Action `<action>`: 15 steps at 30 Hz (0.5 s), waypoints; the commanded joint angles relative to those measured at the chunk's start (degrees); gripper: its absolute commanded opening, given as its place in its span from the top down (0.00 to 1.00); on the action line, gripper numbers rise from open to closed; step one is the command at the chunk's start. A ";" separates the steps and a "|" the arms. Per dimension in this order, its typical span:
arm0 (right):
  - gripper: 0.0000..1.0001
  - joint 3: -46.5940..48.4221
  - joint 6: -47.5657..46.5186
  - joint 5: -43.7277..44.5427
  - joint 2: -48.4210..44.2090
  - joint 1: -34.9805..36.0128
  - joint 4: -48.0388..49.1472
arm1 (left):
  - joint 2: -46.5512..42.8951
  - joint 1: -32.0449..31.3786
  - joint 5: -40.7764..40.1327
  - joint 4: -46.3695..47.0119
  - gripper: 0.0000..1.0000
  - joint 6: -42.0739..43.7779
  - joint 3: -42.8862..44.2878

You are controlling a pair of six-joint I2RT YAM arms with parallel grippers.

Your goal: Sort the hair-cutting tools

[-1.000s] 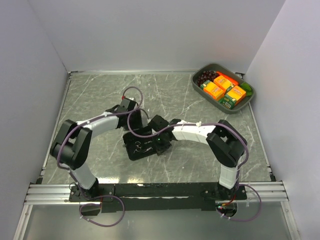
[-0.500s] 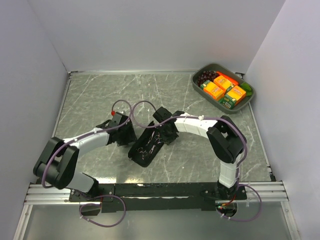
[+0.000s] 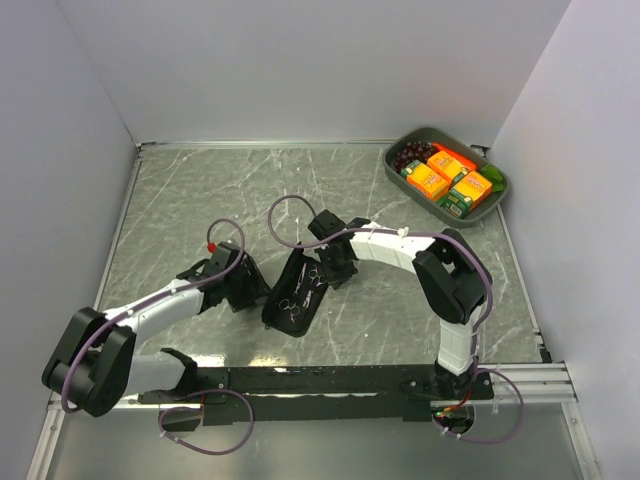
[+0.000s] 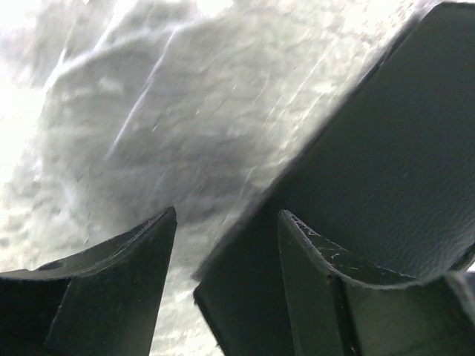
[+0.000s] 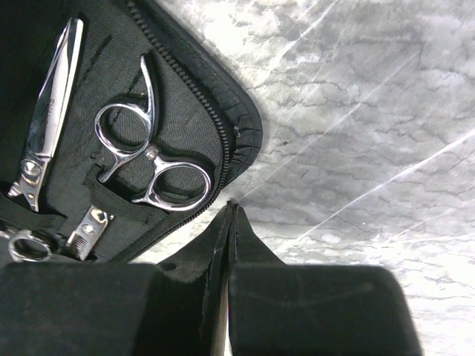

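The black zip case [image 3: 284, 311] lies open on the table, turned on a slant. Two silver scissors [image 3: 303, 287] sit strapped inside it. In the right wrist view, one pair shows its ring handles [image 5: 152, 172], and the other [image 5: 52, 104] lies to its left. The black hair clips do not show. My right gripper [image 3: 335, 270] is shut, and its tips [image 5: 231, 205] sit just off the case's zipped edge [image 5: 223, 111]. My left gripper [image 3: 248, 290] is open at the case's left side. The case's edge [image 4: 245, 297] lies between its fingers [image 4: 126, 289].
A grey tray [image 3: 492, 207] at the back right holds orange boxes, a green box and dark grapes. White walls close in the table on the left, back and right. A metal rail runs along the near edge.
The case has swung from lying crosswise to a steep slant. My left arm has drawn back to the left and nearer. My right gripper has moved up to the case's far right edge.
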 commanded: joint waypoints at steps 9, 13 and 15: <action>1.00 7.52 7.00 -4.25 5.43 -2.31 2.10 | -4.64 -0.40 4.66 -7.58 0.35 -6.08 -3.45; 1.00 12.71 6.92 -5.39 9.65 -4.85 1.31 | -6.22 -0.31 5.81 -6.18 0.35 -8.10 -4.77; 1.00 16.22 6.30 -6.09 10.79 -5.47 1.14 | -6.31 -0.22 6.42 -4.42 0.35 -9.33 -5.47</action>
